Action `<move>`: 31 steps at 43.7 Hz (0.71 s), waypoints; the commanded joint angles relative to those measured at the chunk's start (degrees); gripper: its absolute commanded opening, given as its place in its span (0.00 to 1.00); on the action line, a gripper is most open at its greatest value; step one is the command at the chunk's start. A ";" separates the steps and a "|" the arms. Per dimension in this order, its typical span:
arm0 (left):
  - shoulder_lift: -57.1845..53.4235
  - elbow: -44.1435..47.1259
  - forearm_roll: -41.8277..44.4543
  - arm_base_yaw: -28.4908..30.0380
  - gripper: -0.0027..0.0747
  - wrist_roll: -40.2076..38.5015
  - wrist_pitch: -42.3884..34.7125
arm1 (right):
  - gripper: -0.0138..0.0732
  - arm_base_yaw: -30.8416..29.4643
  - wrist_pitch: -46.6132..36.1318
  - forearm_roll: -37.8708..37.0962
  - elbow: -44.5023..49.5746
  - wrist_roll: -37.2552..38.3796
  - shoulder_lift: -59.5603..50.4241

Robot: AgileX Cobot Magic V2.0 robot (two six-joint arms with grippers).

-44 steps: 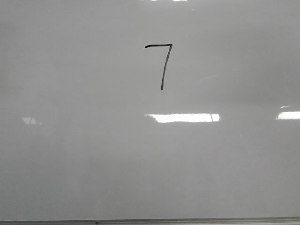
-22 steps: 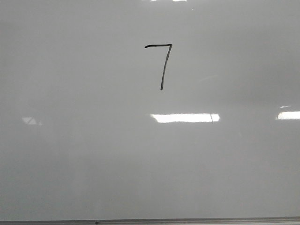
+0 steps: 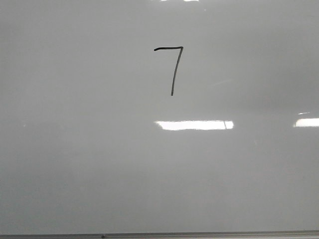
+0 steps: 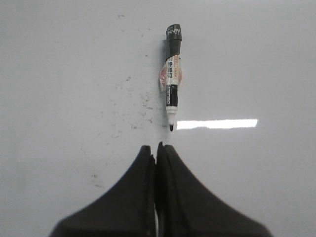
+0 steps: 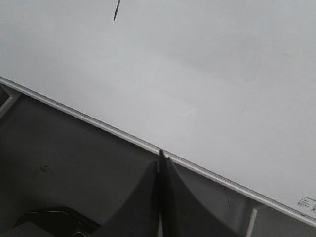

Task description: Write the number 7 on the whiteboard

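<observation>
Both pincers are pressed together on nothing: the left pincer [image 4: 157, 146] sits at the bottom centre of its view, the right pincer [image 5: 161, 154] likewise in its own. Largest is the whiteboard [image 3: 75, 164], filling the front view, its grey edge along the bottom. A marker [image 4: 172, 79] lies uncapped just beyond the left pincer, apart from it. The number 7 [image 3: 173, 69] stands upper centre of the front view.

Whiteboard [image 3: 75, 164] cut off by front view's edges; number 7 [image 5: 116, 10] mostly cropped in right wrist view; marker [image 4: 172, 84] label print unreadable.
</observation>
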 commanded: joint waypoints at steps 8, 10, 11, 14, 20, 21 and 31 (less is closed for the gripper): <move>-0.69 0.71 -0.54 0.15 0.01 -0.18 -7.94 | 0.08 -0.39 -3.90 -0.68 -1.36 -0.55 0.24; -0.69 0.71 -0.54 0.15 0.01 -0.18 -7.86 | 0.08 -0.39 -3.90 -0.68 -1.36 -0.55 0.24; -0.69 0.71 -0.54 0.15 0.01 -0.18 -7.86 | 0.08 -0.39 -3.90 -0.68 -1.36 -0.55 0.24; -0.69 0.71 -0.54 0.15 0.01 -0.18 -7.86 | 0.08 -0.39 -3.90 -0.68 -1.36 -0.55 0.24; -0.69 0.71 -0.54 0.15 0.01 -0.18 -7.86 | 0.08 -0.39 -3.90 -0.68 -1.36 -0.55 0.24; -0.69 0.71 -0.54 0.15 0.01 -0.18 -7.86 | 0.08 -0.39 -3.90 -0.68 -1.36 -0.55 0.24; -0.69 0.71 -0.54 0.15 0.01 -0.18 -7.86 | 0.08 -0.39 -3.90 -0.68 -1.36 -0.55 0.24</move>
